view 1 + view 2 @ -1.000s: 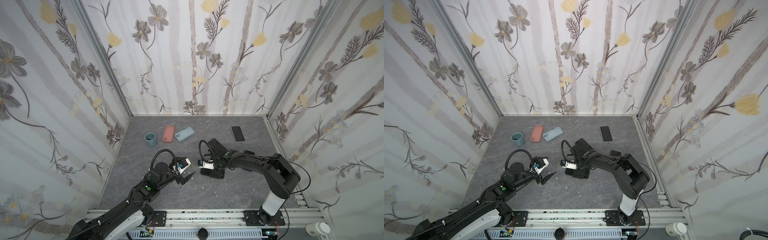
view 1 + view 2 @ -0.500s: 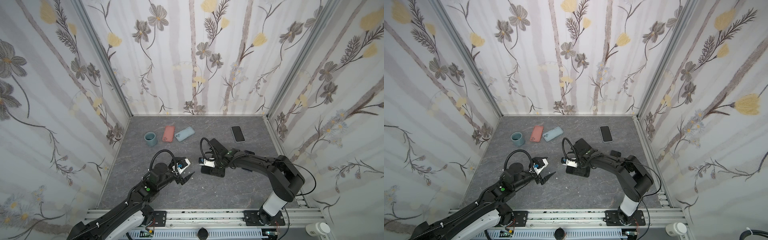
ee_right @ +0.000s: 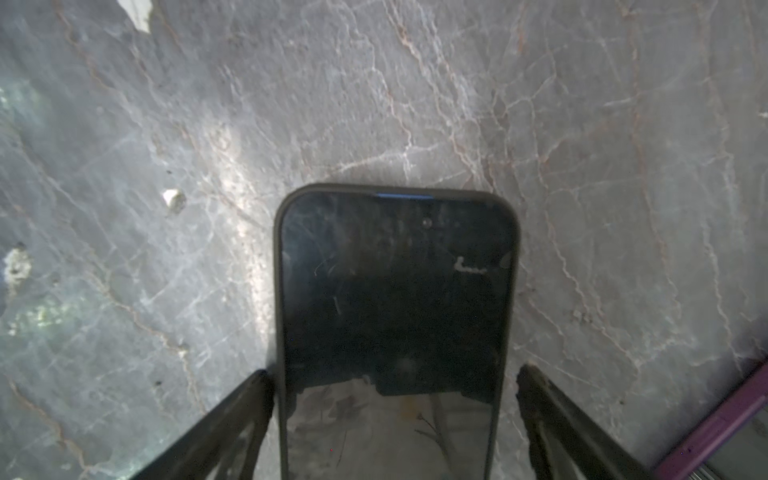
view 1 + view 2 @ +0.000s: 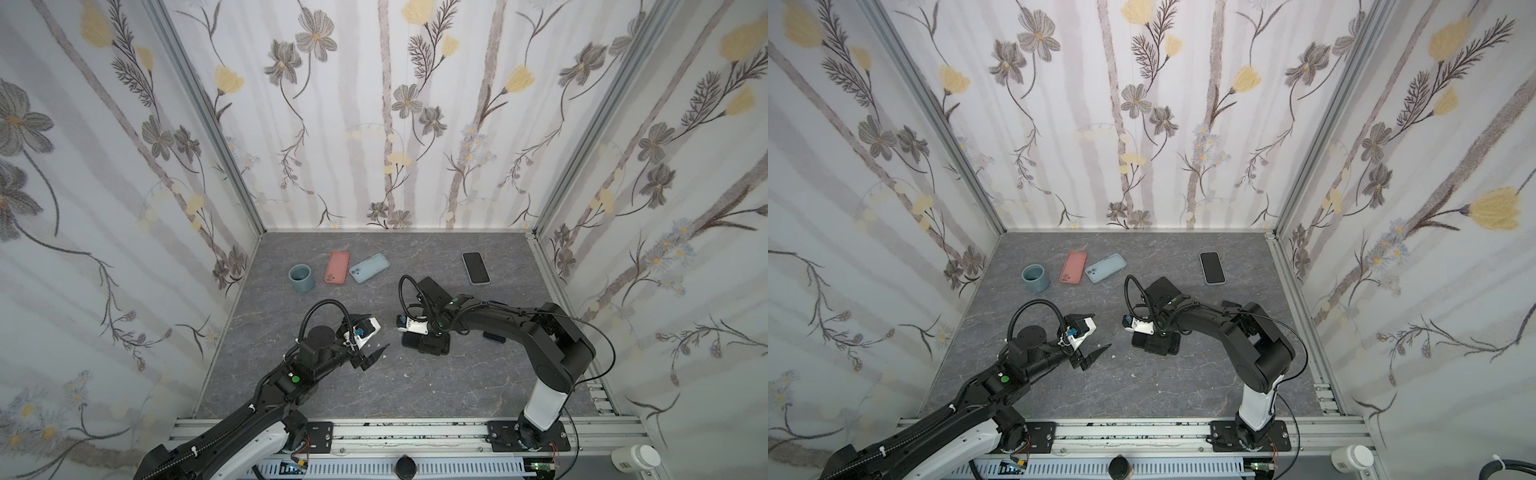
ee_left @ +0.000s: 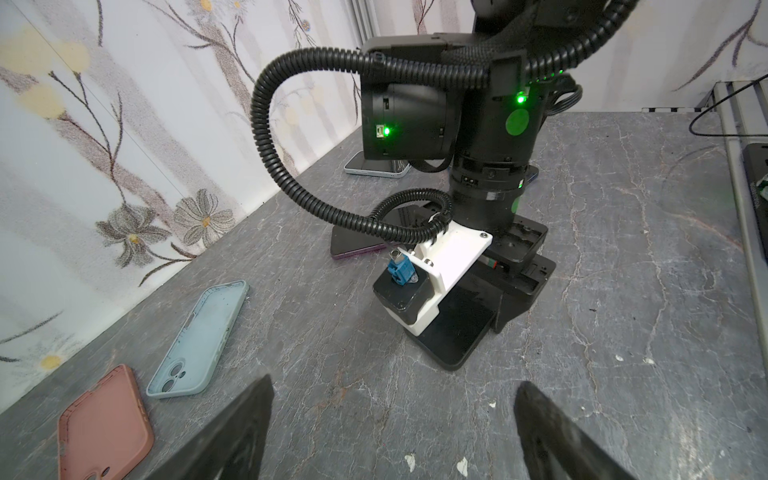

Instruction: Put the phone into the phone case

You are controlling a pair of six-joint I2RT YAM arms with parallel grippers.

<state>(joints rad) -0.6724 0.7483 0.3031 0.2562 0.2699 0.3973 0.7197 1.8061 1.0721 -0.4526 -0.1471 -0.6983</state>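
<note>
Black phone btwn parted jaws, R gripper; L gripper parted over table.

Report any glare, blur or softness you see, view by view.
Right wrist view: the phone screen carries a pale reflection, and the table looks smeared and soft. Left wrist view: the green lights bloom, and the left pincer is blurred, too close to focus. Both top views: sharp, evenly lit, no hard shadows.

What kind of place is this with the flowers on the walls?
Most likely a robot practice booth, not a home: two robot arms are bolted to a metal rail, flowered panels box in a grey table, and a pink phone case and a phone lie on it.
</note>
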